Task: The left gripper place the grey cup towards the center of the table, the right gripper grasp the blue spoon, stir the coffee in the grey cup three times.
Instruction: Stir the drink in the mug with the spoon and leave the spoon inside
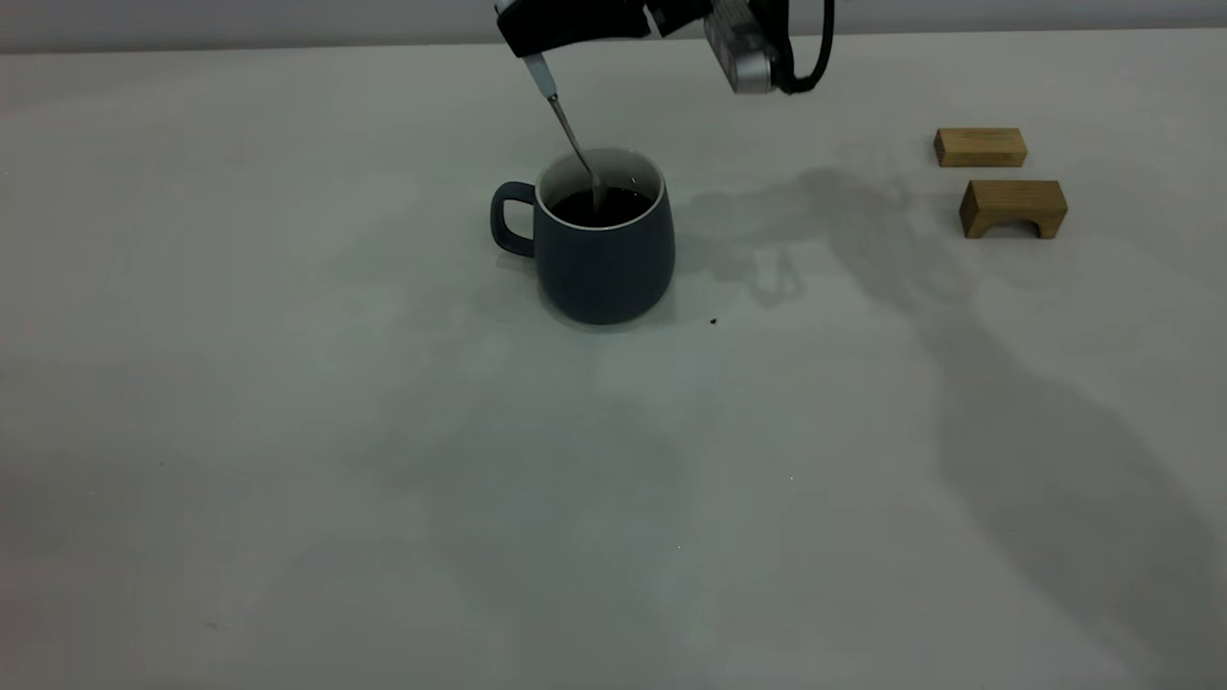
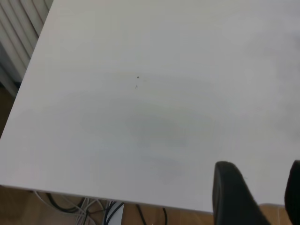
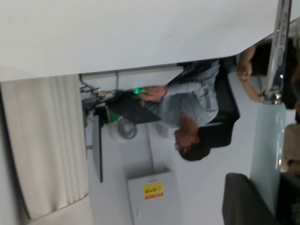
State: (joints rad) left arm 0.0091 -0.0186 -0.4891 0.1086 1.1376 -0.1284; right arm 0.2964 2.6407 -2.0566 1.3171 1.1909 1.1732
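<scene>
The stirring step is in hand — the right gripper [image 1: 537, 43] holds the blue spoon [image 1: 567, 129] firmly, its bowl dipped in the coffee [image 1: 602, 205] of the grey cup [image 1: 599, 244] at the table [image 1: 288, 431] centre. Next the spoon needs gentle circles clear of the rim. The left gripper [image 2: 260, 197] is parked away, its jaws apart and empty.

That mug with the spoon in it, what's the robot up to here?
The right hand, at the far edge of the table, is shut on the pale handle of a small spoon, holding it tilted with its bowl dipped into the dark coffee in the grey mug. The mug stands upright near the table's middle, handle to the outside view's left. The left hand hangs open over bare table near an edge, holding nothing. Two wooden blocks sit untouched at the right.
</scene>
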